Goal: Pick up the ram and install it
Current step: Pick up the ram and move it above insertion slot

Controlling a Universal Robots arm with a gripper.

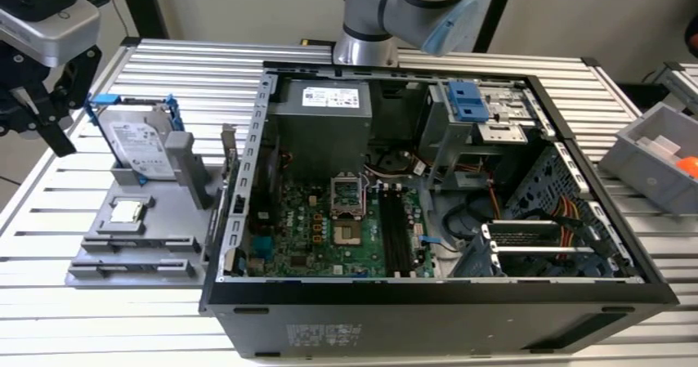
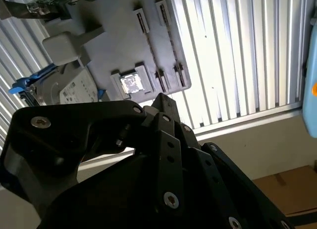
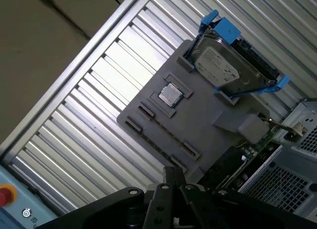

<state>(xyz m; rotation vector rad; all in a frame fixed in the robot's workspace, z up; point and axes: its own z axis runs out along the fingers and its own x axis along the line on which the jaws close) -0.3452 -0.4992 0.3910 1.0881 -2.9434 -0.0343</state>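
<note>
Exterior view shows the gripper (image 1: 44,130) hanging above the ribbed metal table (image 1: 163,64), just beside the hard drive (image 1: 140,142). In both wrist views its fingers (image 3: 169,175) are drawn together with nothing between them.

A gray tray (image 3: 208,120) lies out past the fingertips. In the exterior view, the hard drive is the tray item nearest the fingers, standing on edge in a blue frame. A small square chip (image 1: 129,212) sits farther off in its recess. Farthest from the fingers is a thin dark strip, apparently the ram (image 1: 131,262), set on edge in the tray's outermost long slot. It is too thin to make out in detail.

A green card (image 3: 252,145) stands between the tray and the open computer case (image 1: 436,310). The case holds a motherboard (image 1: 316,236), cables and a drive cage. A gray bin (image 1: 643,154) with something orange in it sits at the exterior view's right.

A cardboard box (image 2: 287,189) rests on the floor beyond the table.

The ram lies level. Its long axis runs across the exterior view from left to right, along the tray's outer edge and crosswise to the motherboard's black slots (image 1: 398,236). It is well apart from the fingers.
</note>
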